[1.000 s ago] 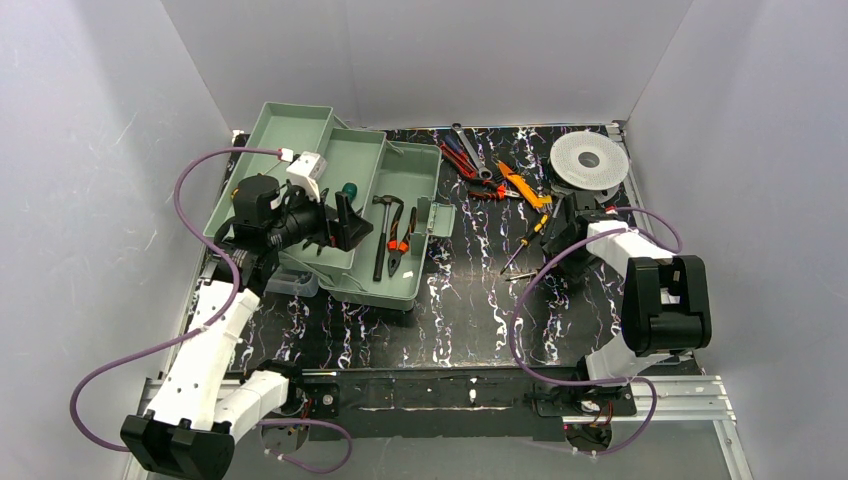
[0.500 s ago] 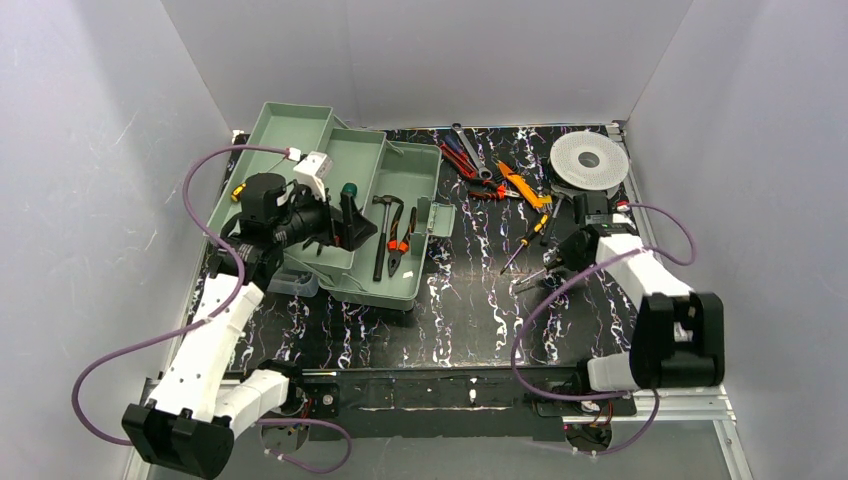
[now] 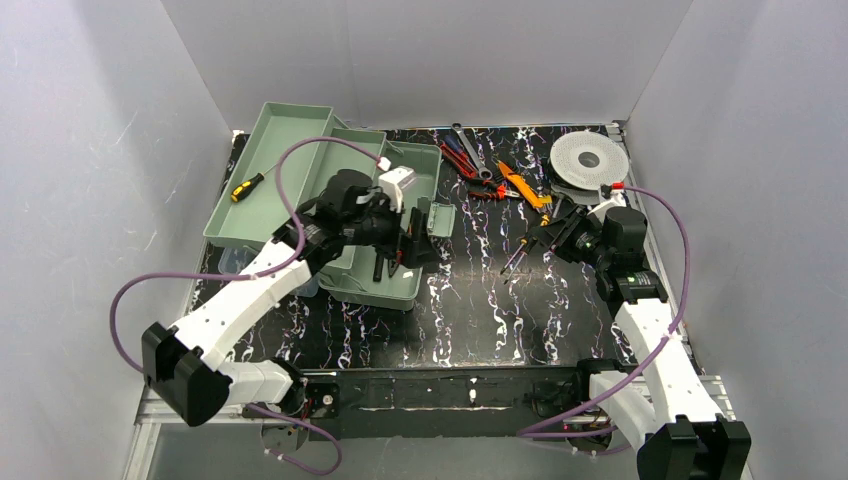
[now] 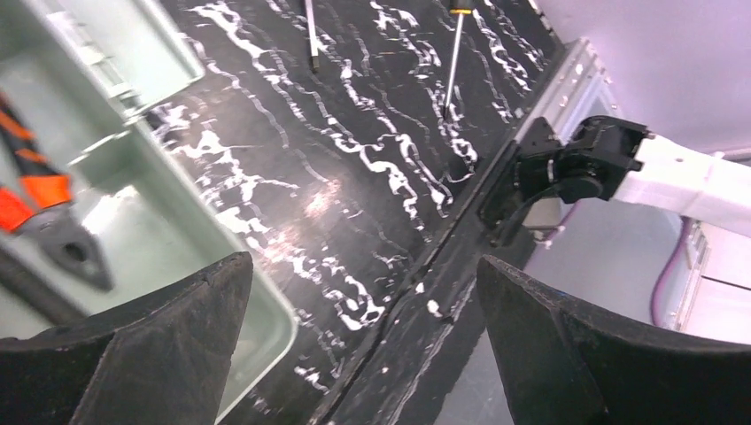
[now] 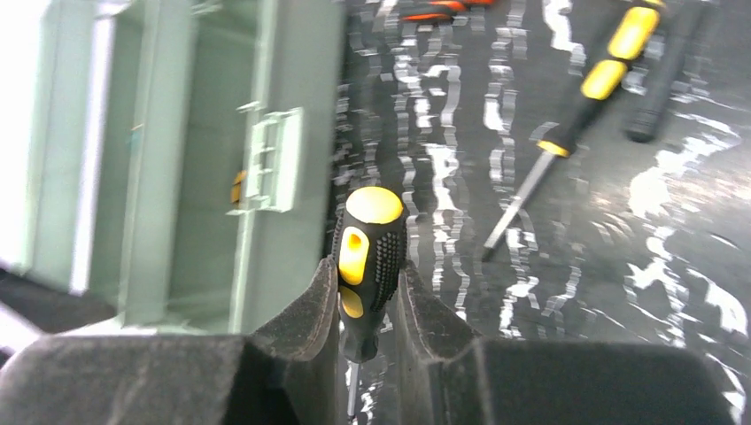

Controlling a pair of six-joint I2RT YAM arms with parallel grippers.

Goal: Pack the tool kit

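Yellow-and-black screwdriver point(image 5: 372, 235) clamped in my right pincer point(image 5: 367, 274), arm stretched forward, wrist turned left; green toolbox point(image 5: 177, 133) ahead-left. My left pincer point(image 4: 361, 266) gapes wide above the toolbox's corner.

The black marbled worktop point(image 3: 470, 310) lies open down the middle and along its near edge. The pale sage-green plastic toolbox point(image 3: 390, 288) blocks the left, the left gripper point(image 3: 420, 235) hanging over its right end. Far right is crowded: loose hand tools point(image 3: 490, 175), a round white spool point(image 3: 588, 160), the right gripper point(image 5: 365, 266) clamping a black-and-yellow screwdriver point(image 5: 370, 235).
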